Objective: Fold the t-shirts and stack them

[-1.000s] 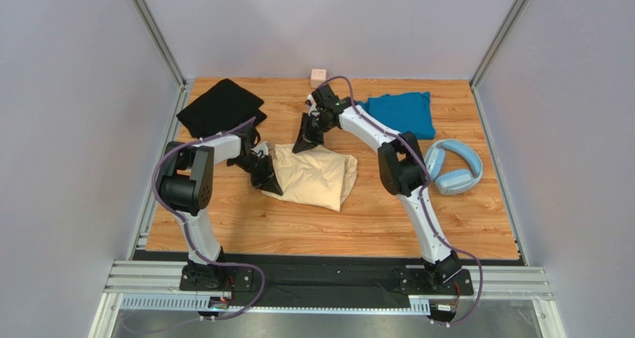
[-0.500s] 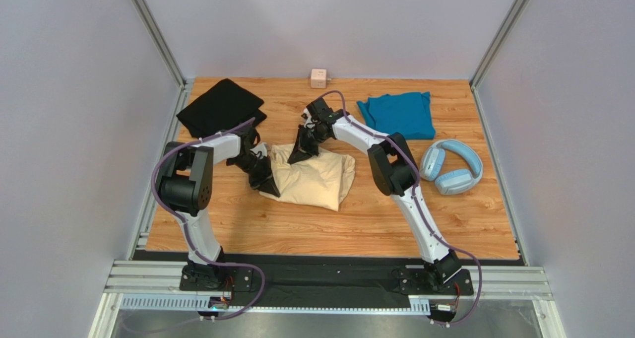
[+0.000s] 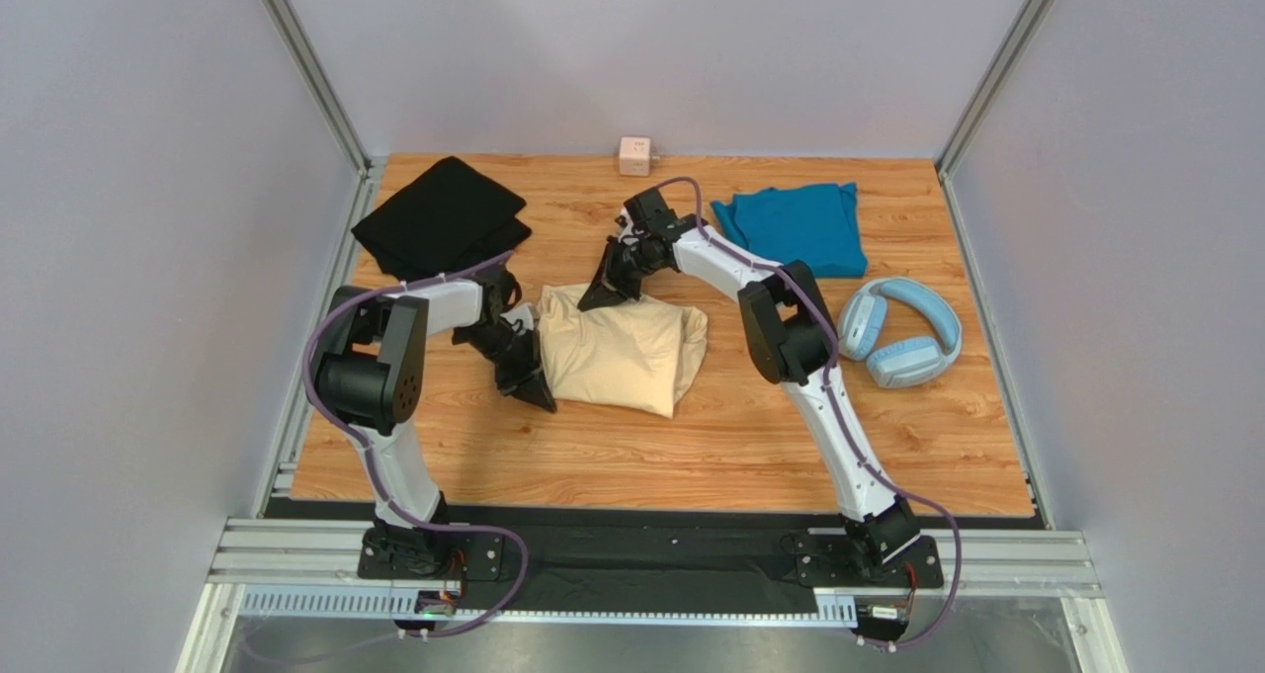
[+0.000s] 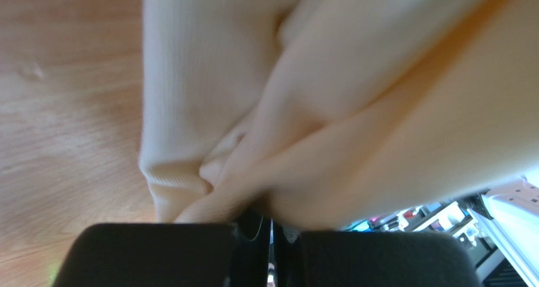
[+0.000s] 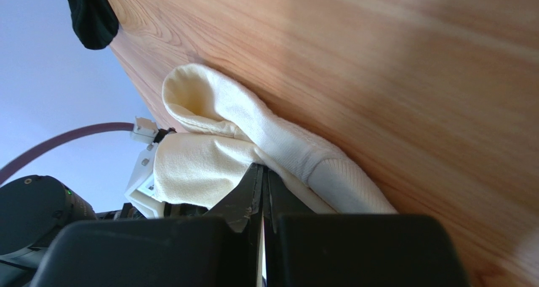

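I see my left claw (image 3: pixel 532 389) pressed shut on the left edge of the cream shirt (image 3: pixel 624 350), pinching the cloth. My right claw (image 3: pixel 599 291) pinches its far edge. The cream shirt lies bunched mid-table (image 3: pixel 743 436). The black shirt (image 3: pixel 441 214) lies back left, and the teal shirt (image 3: pixel 795 226) back right.

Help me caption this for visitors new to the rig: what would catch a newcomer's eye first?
Both claws are shut on the cream-yellow t-shirt in the middle: the left claw at its near-left corner, the right claw at its far edge. A black t-shirt lies far left, a teal t-shirt far right, light-blue headphones near it.
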You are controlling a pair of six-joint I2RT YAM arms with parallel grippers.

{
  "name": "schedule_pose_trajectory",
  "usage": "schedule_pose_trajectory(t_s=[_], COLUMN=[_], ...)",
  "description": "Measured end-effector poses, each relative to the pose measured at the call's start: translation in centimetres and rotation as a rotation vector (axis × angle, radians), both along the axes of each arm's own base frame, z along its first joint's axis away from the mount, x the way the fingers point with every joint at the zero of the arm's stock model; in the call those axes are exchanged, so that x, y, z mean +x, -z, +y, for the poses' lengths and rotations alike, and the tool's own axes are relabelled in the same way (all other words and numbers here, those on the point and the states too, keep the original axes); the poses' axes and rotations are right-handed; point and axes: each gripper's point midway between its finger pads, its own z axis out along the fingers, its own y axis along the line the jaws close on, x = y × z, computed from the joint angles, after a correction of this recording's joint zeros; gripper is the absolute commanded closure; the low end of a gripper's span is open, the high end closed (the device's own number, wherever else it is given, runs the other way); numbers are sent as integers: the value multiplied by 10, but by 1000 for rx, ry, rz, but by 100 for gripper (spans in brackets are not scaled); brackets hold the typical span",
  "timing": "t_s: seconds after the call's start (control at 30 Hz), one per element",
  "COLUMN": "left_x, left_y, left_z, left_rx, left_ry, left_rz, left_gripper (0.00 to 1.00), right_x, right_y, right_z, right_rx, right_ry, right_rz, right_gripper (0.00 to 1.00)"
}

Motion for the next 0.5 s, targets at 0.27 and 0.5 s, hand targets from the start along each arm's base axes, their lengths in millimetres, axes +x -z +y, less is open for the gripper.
schedule_pose_trajectory(t_s=[0.27, 0.5], left_x=[-3, 5], left_y=[0, -10], left_z=[1, -3], left_rx=[7, -9], left_ry=[4, 4], left_rz=[2, -24], left_gripper=[100, 90], right_x=[15, 22], right_y=[-2, -8], right_z=[-8, -22], right_rx=[7, 25], right_ry=[37, 58], right_rz=[-14, -5], right_gripper=[94, 88])
